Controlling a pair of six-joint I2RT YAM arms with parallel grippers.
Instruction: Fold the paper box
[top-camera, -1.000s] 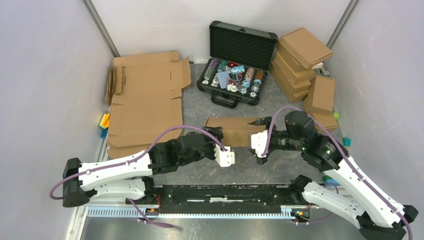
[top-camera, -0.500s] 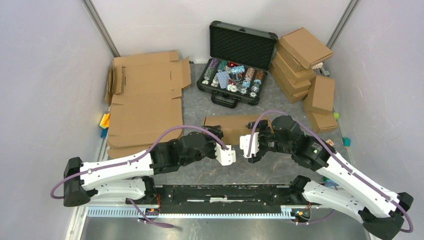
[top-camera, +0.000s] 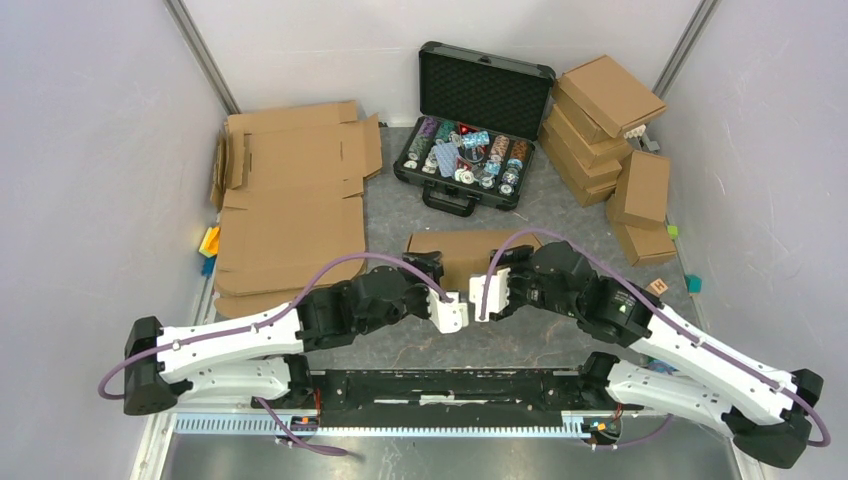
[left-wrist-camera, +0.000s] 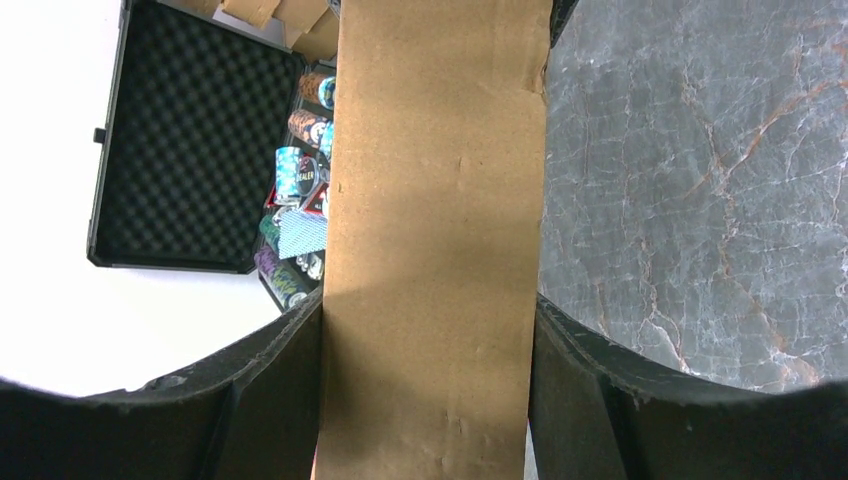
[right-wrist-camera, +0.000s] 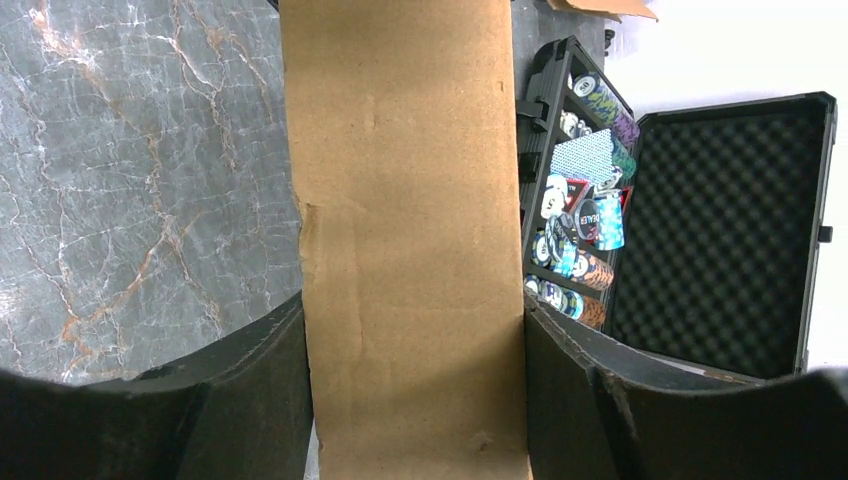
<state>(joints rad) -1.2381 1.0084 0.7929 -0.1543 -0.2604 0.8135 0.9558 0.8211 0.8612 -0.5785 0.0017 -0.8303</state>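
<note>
Top view: the paper box is seen near the middle of the grey marbled table, just in front of the open black case, with its long side running left to right. It is approached from the near side by both arms. The left gripper is set on the box's left part and the right gripper on its right part; the two white wrist housings are nearly touching. Left wrist view: a band of plain brown cardboard fills the whole gap between the black fingers, and both edges are met by the pads, so the left gripper is recorded as clamped on the box. Right wrist view: the same is noted, the cardboard being pressed on both sides by the fingers, so the right gripper is recorded as closed on the box. Whether the box is lifted off the table or resting on it cannot be told. Sorted colourful chips are held in the case. Flat unfolded cardboard sheets are stacked at the far left, and folded boxes are piled at the far right.
</note>
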